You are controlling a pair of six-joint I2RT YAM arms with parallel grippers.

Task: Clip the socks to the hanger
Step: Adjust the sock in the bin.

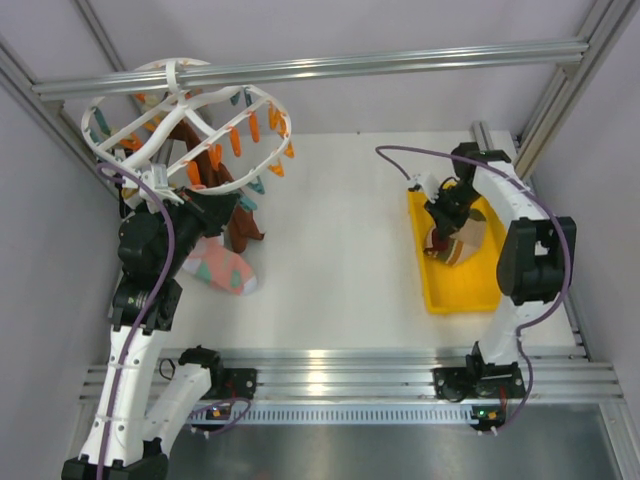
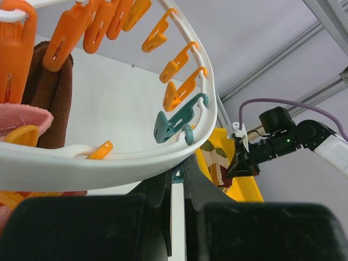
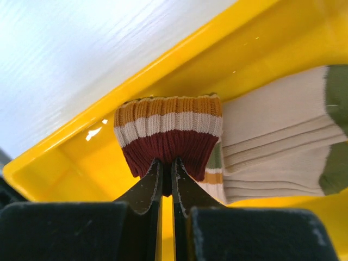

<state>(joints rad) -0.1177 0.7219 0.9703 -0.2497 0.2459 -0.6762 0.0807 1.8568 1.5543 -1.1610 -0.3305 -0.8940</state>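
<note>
Left wrist view first: the large round white plastic ring hanger [image 2: 109, 166] is seen sweeping from nine o'clock up to one o'clock, with orange clips [image 2: 176, 89] and a teal clip [image 2: 174, 124] dangling along its rim. The left gripper [image 2: 178, 175] is set at six o'clock, right under that rim. Its two black fingers are pressed together with a sliver of teal plastic pinched between them, so the hanger is gripped at that spot. A limp maroon-brown fabric sock [image 2: 51, 103] is hung behind the clips at ten o'clock, and pink fabric is glimpsed beside an orange clip at nine o'clock. Over to the top external view: the hanger is found at ten o'clock, tilted, its hook up at the aluminium rail [image 1: 400, 60]. A pink sock with mint and orange patches [image 1: 225, 268] is spotted at nine o'clock, low over the white table [image 1: 340, 230]; whether it is clipped cannot be told from here. At three o'clock the yellow plastic tray [image 1: 455, 290] is laid on the table, well apart from the hanger, and the right arm is bent down into it. Right wrist view now: the right gripper [image 3: 167, 166] is clamped tight on the ribbed maroon cuff of a sock with mustard and cream stripes [image 3: 168, 128]. The cuff is held inside the tray. The sock's beige ribbed part with olive-green bands [image 3: 272, 147] is laid at three o'clock.
</note>
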